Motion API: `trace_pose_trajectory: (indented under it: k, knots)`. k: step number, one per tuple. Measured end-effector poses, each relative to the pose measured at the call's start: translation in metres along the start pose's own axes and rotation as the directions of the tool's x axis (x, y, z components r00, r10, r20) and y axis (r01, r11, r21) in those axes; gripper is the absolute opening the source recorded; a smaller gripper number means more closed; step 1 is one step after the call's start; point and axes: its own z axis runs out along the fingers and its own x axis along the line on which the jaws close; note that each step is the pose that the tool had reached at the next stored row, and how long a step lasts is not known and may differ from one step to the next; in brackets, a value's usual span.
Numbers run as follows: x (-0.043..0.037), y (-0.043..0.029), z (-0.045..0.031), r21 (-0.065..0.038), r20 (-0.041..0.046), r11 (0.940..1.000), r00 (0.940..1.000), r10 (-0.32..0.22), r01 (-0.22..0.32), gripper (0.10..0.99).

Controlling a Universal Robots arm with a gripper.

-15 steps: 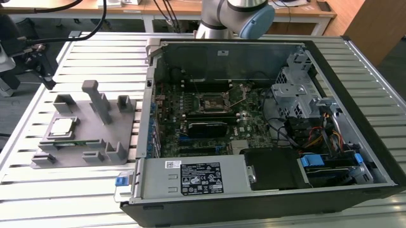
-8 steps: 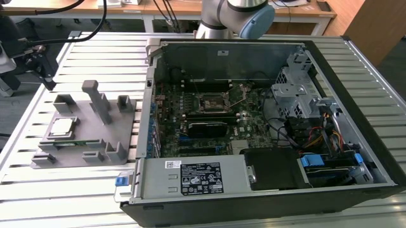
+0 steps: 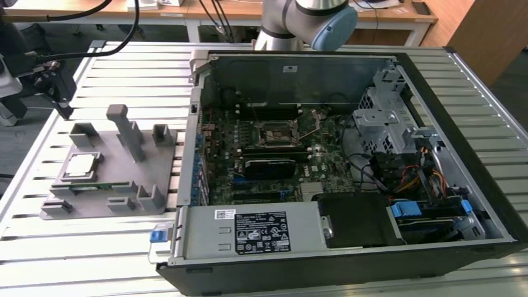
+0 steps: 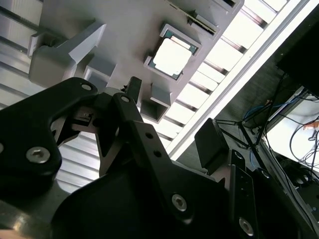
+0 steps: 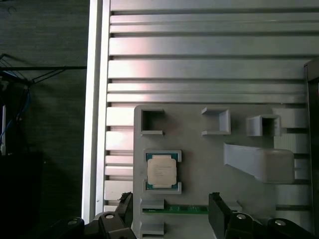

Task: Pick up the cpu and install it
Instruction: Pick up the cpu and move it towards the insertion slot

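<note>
cpu: the cpu point(image 3: 80, 166) point(image 4: 172, 56) point(image 5: 162, 171) lies flat, silvery metal top up, in a square pocket of a grey fixture. Nothing is touching it.
Pocket: raised corner walls frame the chip on all sides, and a thin darker rim shows around the metal top.
Gripper: the gripper point(image 5: 170, 199) point(image 4: 172, 107) hangs over the fixture with its two black fingers point(image 5: 217, 211) spread wide and nothing between them. Both wrist views show the fingertips apart from the cpu.
Memory stick: a narrow green memory stick point(image 5: 174, 210) stands on edge in a slot just beside the cpu pocket. In the first wrist view it runs between the two fingers.
Grey fixture: the grey fixture point(image 3: 115, 170) point(image 5: 209, 164) point(image 4: 124, 30) carries several empty square holders and a tall upright post point(image 3: 128, 127).
Table: the fixture rests on a slatted metal table point(image 3: 123, 68) point(image 5: 199, 50), at the exterior view's left of the computer case and just beside it.
Computer case: the open computer case point(image 3: 483, 185) lies on its side with the motherboard exposed.
Socket: the black-framed socket point(image 3: 274, 133) sits near the middle of the board, well apart from the cpu.
Arm: the robot arm point(image 3: 310, 18) rises behind the case.
</note>
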Motion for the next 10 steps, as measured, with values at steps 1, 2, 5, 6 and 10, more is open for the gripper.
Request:
trace_pose_trajectory:
  k: [1,2,5,6,10]
  knots:
    - [0.0,0.0,0.0002,0.0,-0.0002,1.0,1.0,0.0,0.0,0.706]
    - [0.0,0.0,0.0005,0.0,-0.0004,1.0,1.0,0.0,0.0,0.706]
    - [-0.0001,-0.0001,0.0013,0.0,-0.001,1.0,1.0,0.0,0.0,0.706]
    - [-0.0001,-0.0001,0.0015,0.0,-0.0011,1.0,1.0,0.0,0.0,0.706]
    - [-0.0001,-0.0002,0.0026,0.0,-0.0018,1.0,1.0,0.0,0.0,0.706]
